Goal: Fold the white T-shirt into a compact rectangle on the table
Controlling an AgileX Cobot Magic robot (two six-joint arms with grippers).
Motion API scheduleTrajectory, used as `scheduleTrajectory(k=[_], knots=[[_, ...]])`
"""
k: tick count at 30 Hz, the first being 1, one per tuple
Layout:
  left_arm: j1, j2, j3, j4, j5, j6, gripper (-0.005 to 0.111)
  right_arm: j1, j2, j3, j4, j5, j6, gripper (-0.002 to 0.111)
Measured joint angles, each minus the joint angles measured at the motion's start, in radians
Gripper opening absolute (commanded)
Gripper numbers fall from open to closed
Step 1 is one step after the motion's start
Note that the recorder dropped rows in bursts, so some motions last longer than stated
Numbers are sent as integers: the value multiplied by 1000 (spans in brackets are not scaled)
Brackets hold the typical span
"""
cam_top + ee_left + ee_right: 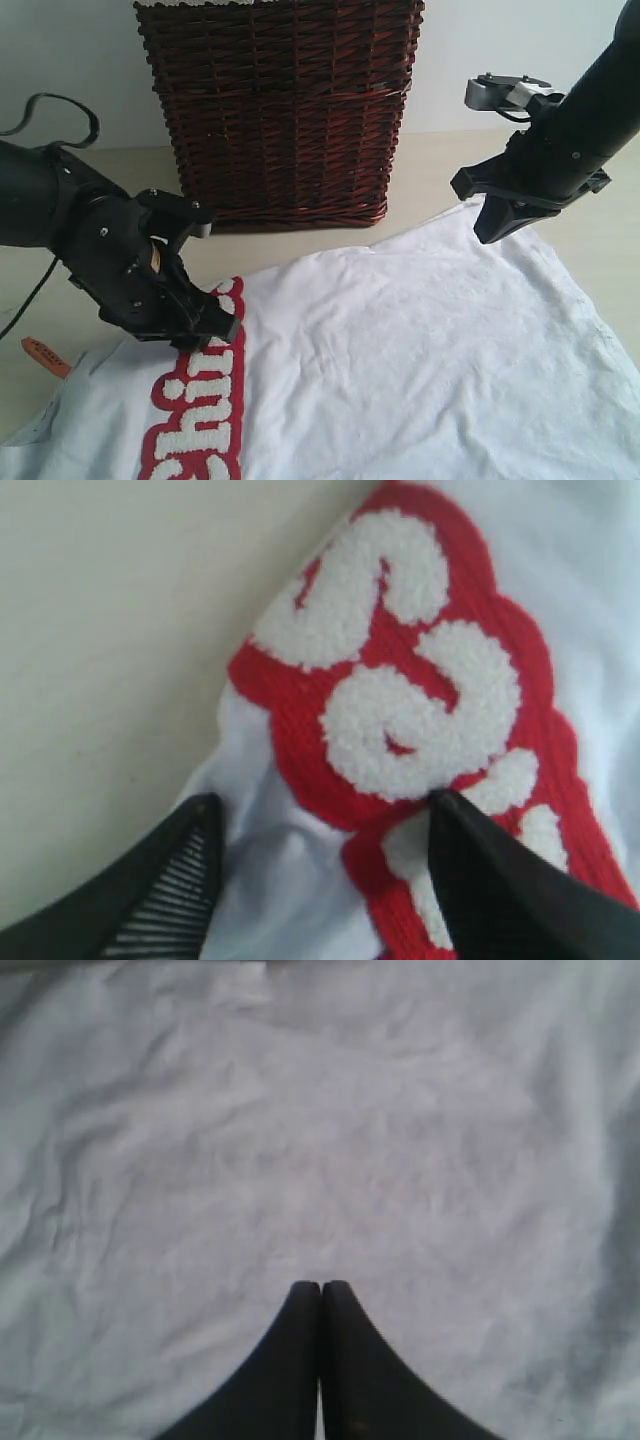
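Wicker basket (280, 110) appears only in exterior view; left pincer (322, 800) gapes over white T-shirt (430, 340), right pincer (320, 1288) pinched together.

Dark reddish-brown wicker basket (280, 105). Stands upright, narrows toward its base, shows a white edge at the top rim. Behind the basket, pale wall (60, 50).

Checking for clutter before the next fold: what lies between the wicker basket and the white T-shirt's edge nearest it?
Only a bare strip of table separates the wicker basket from the white T-shirt; the exterior view shows it.
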Motion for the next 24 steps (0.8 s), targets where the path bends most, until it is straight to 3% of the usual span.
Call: scheduleTrajectory(k=[2, 6, 17, 20, 24], knots=[[0, 17, 0, -7, 2, 5, 43, 0, 0, 0, 7, 12, -6, 0], [0, 22, 0, -10, 2, 8, 1, 0, 0, 0, 20, 24, -11, 0], [-27, -61, -9, 7, 24, 17, 0, 0, 0, 0, 22, 26, -19, 0], [-102, -132, -9, 13, 24, 18, 0, 0, 0, 0, 22, 26, -25, 0], [-263, -206, -6, 35, 20, 18, 0, 0, 0, 0, 22, 26, -25, 0]])
